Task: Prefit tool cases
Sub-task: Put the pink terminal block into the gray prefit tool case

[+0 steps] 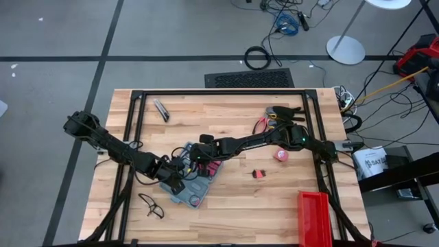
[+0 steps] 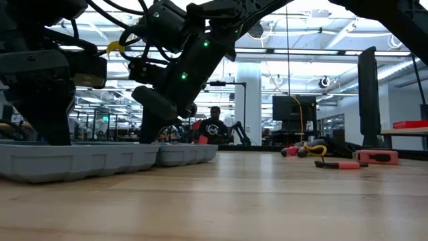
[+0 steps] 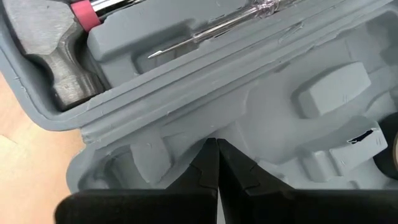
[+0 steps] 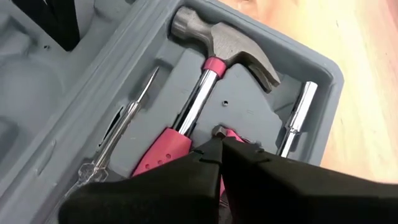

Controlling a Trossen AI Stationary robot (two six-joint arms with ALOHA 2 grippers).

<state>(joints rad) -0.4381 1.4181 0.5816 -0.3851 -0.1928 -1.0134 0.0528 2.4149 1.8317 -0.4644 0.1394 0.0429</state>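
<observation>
High view: the flat blue-grey plastic hinged case lies open on the wooden table, left of centre; the left gripper and right gripper meet over it.

Low view: the case rests flat under both arms.

Left wrist view: closed fingers press the grey moulded tray.

Right wrist view: closed fingers sit at the smaller red-handled tool beside the hammer; whether they grip anything is unclear.

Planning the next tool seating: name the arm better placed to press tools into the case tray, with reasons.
Right, probably. The right gripper sits directly over the tray half holding the hammer, fingertips closed at a red-handled tool. The left gripper is over the tool case's other half, away from those tools.
</observation>
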